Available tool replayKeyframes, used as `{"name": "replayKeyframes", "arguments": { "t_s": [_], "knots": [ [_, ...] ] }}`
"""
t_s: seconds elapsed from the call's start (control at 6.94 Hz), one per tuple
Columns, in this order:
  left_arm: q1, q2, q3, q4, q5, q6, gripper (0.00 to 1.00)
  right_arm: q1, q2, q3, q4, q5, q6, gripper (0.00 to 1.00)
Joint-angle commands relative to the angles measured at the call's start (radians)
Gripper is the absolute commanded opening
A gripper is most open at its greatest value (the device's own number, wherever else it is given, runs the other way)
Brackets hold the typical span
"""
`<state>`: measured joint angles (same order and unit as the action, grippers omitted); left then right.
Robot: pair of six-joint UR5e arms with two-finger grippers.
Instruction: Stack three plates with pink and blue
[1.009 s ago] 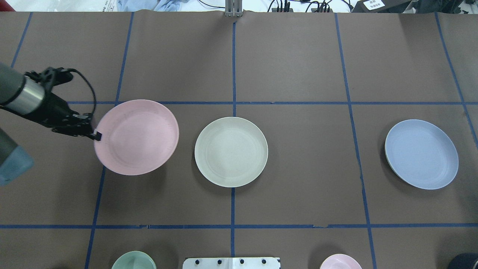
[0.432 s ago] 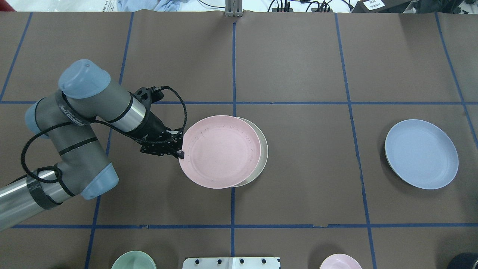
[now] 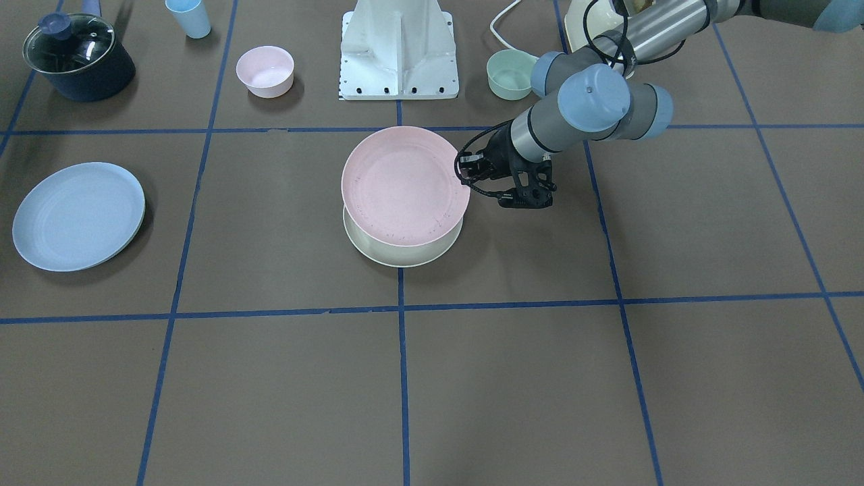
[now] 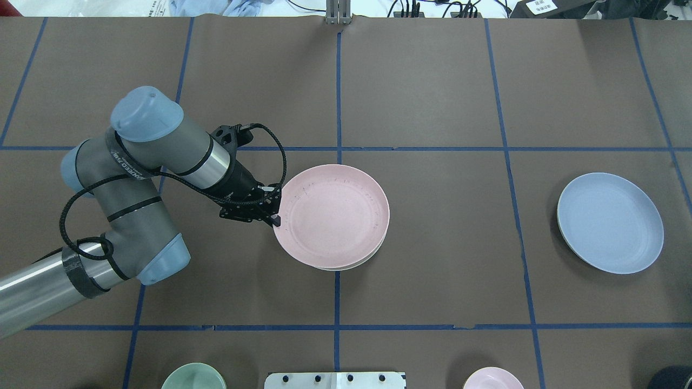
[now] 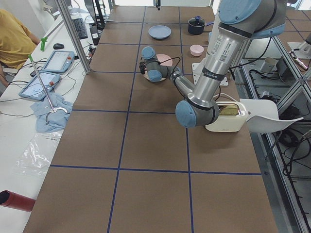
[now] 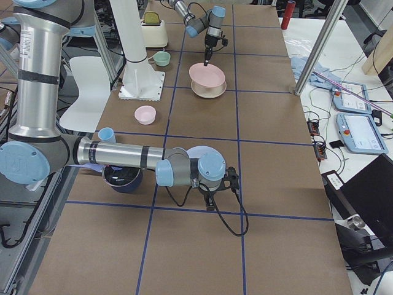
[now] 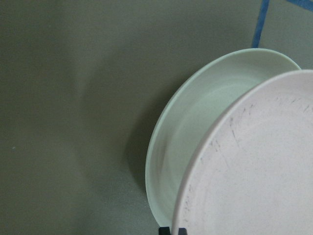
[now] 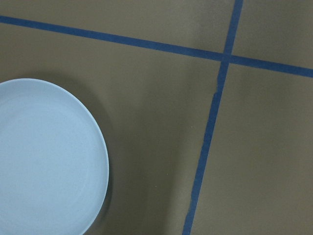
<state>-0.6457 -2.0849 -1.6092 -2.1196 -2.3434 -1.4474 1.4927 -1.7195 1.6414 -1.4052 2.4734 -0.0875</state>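
Since 0.4 s ago the pink plate has slid further over the cream plate and now covers nearly all of it. The left fingers are clamped on the pink rim, with the plate reaching out past the fingertips, raised over the cream one. The blue plate lies on the surface, well apart from them. The right fingers show in a side view only, so open or closed: can't tell.

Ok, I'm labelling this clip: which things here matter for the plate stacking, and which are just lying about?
Job: pink plate, cream plate, blue plate.
Lying about: pink bowl, green bowl, cup, pot.
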Motion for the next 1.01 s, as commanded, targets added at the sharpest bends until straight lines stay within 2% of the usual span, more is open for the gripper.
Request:
{"name": "replayKeyframes", "arguments": {
  "t_s": [0.0, 0.29, 0.58, 0.72, 0.86],
  "knots": [
    [0.006, -0.007, -0.004, -0.013, 0.039, -0.002, 1.0, -0.005, 0.0, -0.006, 0.0, -0.004, 0.002, 1.0],
    [-0.005, 0.005, -0.058, -0.011, 0.041, -0.004, 1.0, -0.034, 0.001, -0.008, 0.003, -0.007, 0.005, 1.0],
    [-0.064, 0.02, -0.092, -0.011, 0.042, 0.004, 1.0, -0.084, 0.009, -0.035, 0.014, -0.007, 0.015, 1.0],
    [-0.065, 0.022, -0.092, -0.011, 0.044, 0.007, 1.0, -0.119, 0.012, -0.061, 0.084, -0.008, 0.1, 1.0],
    [-0.065, 0.022, -0.092, -0.011, 0.045, 0.007, 1.0, -0.18, 0.012, -0.11, 0.248, -0.017, 0.227, 1.0]
  ]
}}
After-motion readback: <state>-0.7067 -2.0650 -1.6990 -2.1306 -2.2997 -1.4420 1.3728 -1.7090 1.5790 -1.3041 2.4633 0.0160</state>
